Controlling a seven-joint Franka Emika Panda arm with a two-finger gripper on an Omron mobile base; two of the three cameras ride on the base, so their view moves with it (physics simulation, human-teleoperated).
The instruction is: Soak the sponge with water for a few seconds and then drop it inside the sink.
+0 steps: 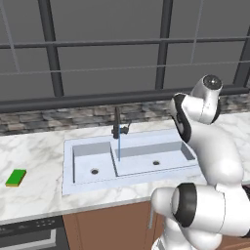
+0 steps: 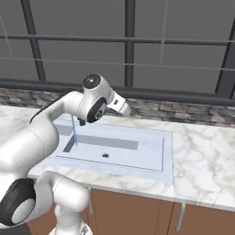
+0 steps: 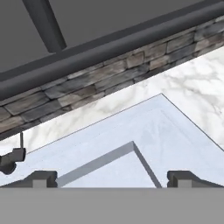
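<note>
Hovering with fingers spread and nothing between them, the gripper [image 3: 112, 178] looks over the sink [image 3: 175, 144] rim. Ahead lie the marble counter [image 3: 192, 83], a stone backsplash [image 3: 109, 74] and dark window frames. The water [image 1: 118, 146] runs; the sponge [image 1: 16, 177] lies well apart, far left.

arm: glossy white rounded links | joints: dark bands | end effector [image 3: 112, 178]: 2 dark fingertips

My end effector [image 3: 112, 177] is hanging open over the sink [image 3: 166, 131], its corner ahead, the faucet [image 3: 12, 158] sitting off to my left.
</note>
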